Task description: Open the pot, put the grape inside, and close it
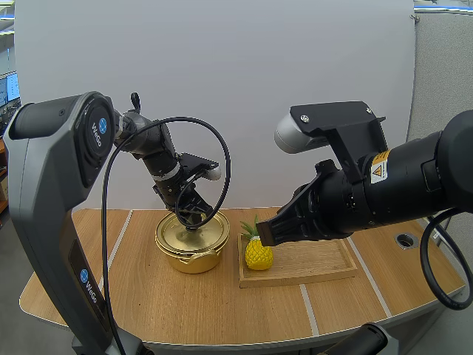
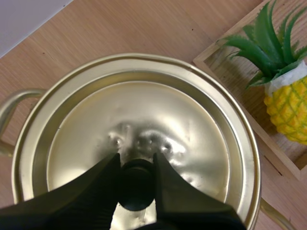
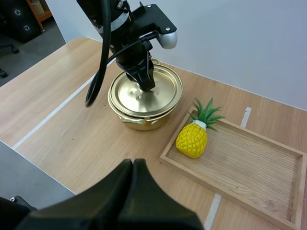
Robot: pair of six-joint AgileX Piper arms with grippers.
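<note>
A pot [image 1: 191,255] of polished, gold-toned metal. Its lid [image 2: 144,110] is glossy and reflective, faintly dimpled around a matt black knob [image 2: 135,191]. The left tool [image 2: 135,162] looks like matt black plastic. A pineapple [image 3: 192,140] of shiny, bumpy yellow plastic. A tray [image 3: 259,158] of pale, grained wood. The table [image 3: 72,129] is smooth, matt, light wood.

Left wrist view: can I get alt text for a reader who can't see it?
The left gripper pinches the black knob of the gold lid, which sits on the pot. Beside the pot, a toy pineapple is in a wooden tray.
</note>
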